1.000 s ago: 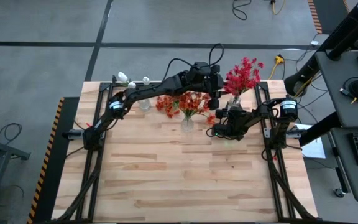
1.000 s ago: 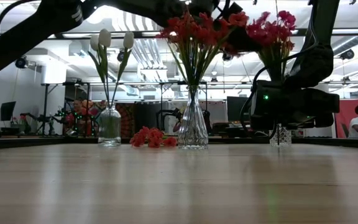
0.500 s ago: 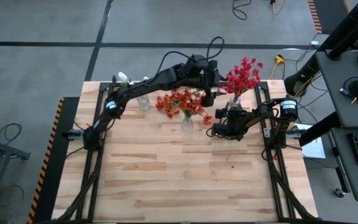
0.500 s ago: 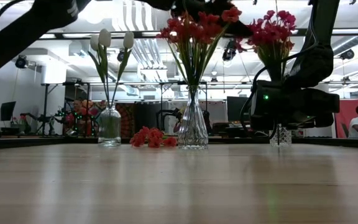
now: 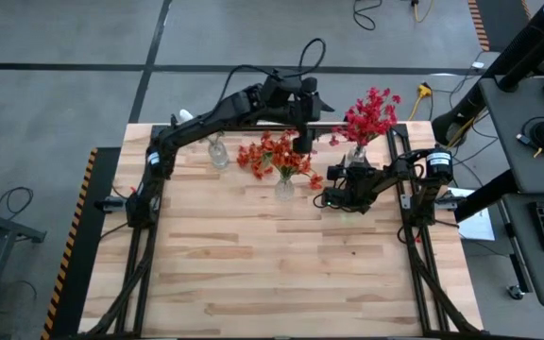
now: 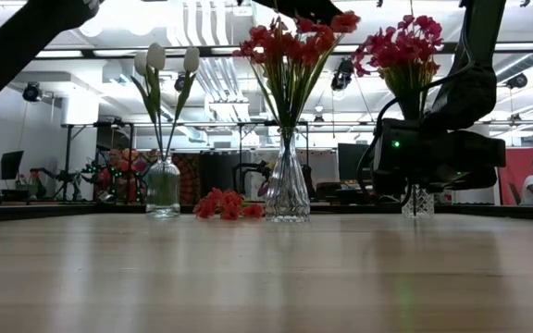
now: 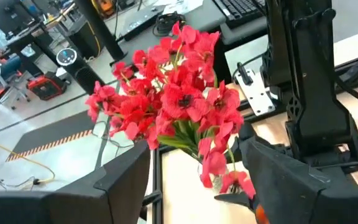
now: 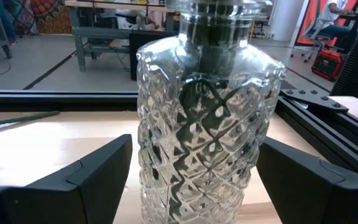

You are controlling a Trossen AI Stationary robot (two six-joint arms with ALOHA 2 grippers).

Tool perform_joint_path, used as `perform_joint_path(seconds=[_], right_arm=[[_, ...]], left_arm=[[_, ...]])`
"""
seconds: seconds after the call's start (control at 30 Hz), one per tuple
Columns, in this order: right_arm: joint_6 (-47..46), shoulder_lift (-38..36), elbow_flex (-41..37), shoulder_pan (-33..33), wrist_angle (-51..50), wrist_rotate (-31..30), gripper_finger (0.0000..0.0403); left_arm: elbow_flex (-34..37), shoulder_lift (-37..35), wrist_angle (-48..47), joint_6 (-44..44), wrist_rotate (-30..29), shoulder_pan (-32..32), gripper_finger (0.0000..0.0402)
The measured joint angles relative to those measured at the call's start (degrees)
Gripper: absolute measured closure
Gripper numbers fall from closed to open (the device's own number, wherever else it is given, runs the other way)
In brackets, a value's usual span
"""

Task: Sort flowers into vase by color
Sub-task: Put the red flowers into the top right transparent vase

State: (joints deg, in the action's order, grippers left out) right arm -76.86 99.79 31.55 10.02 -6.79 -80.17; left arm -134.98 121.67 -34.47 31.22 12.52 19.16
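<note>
Three glass vases stand in a row on the table's far half. The left one (image 5: 218, 156) holds white flowers (image 6: 165, 63), the middle one (image 5: 283, 187) orange-red flowers (image 5: 277, 156), and the cut-glass right one (image 8: 204, 118) crimson flowers (image 5: 368, 115). One orange-red spray (image 6: 222, 203) lies on the table between the left and middle vases. My left gripper (image 7: 194, 146) hangs open, high above the middle vase (image 5: 300, 142), facing the crimson blooms (image 7: 173, 93). My right gripper (image 8: 196, 149) is low at the cut-glass vase (image 5: 355, 156), open, with one finger on each side of its body. My right gripper's fingers (image 8: 95, 174) stand level and close on either side of the cut-glass vase's lower body (image 8: 166, 162). I cannot tell whether they touch the glass. The vase stands upright on the table.
Black frame rails (image 5: 402, 161) run along the table's left and right sides. The near half of the wooden table (image 5: 281, 274) is bare board. A thin green stem (image 8: 17, 118) lies on the board beside the cut-glass vase.
My left gripper has risen from beside the crimson blooms and drawn back toward the table's left and far edge. In the low view it has moved up to the picture's top edge, and the crimson bunch now shows whole. The vases stand where they were.
</note>
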Motion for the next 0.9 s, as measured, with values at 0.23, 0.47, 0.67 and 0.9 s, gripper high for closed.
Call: perform_joint_path(seconds=[0.23, 0.47, 0.67, 0.9], right_arm=[[-0.02, -0.02, 0.0, 0.0, 0.04, -0.32, 0.0074], [0.05, -0.04, 0.0, -0.02, 0.05, -0.07, 0.0071], [0.12, -0.04, 0.0, -0.02, 0.09, 0.73, 0.0042], [1.09, -0.04, 0.0, -0.02, 0.05, 0.72, 0.0018]], left_arm=[[0.0, -4.41, -3.48, 0.16, -1.25, 0.02, 0.0155], [0.0, -8.9, -6.94, 1.29, -3.24, 0.26, 0.0155], [0.03, -13.42, -10.78, 1.33, -3.16, 0.24, 0.0155], [0.07, -17.11, -13.16, 1.32, -3.06, 0.24, 0.0155]])
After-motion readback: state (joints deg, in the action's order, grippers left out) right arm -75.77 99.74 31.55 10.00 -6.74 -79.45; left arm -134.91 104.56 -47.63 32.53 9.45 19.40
